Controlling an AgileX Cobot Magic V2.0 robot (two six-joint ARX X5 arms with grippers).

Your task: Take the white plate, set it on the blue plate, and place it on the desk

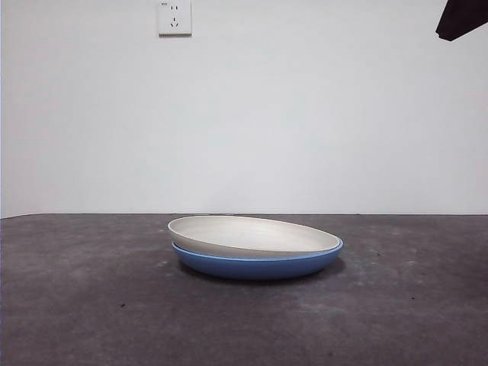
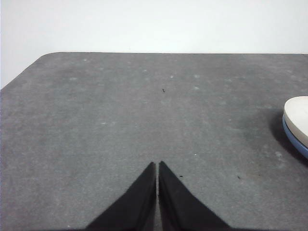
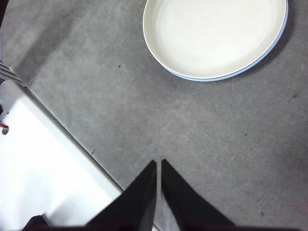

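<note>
The white plate rests tilted inside the blue plate at the middle of the desk. From the right wrist, the white plate covers nearly all of the blue plate, which shows only as a thin rim. My right gripper is shut and empty, high above the desk and well apart from the plates; it shows as a dark tip at the top corner. My left gripper is shut and empty, with the two plates' edges off to one side.
A white wall with a socket stands behind the desk. In the right wrist view the desk's edge runs diagonally, with a white surface beyond it.
</note>
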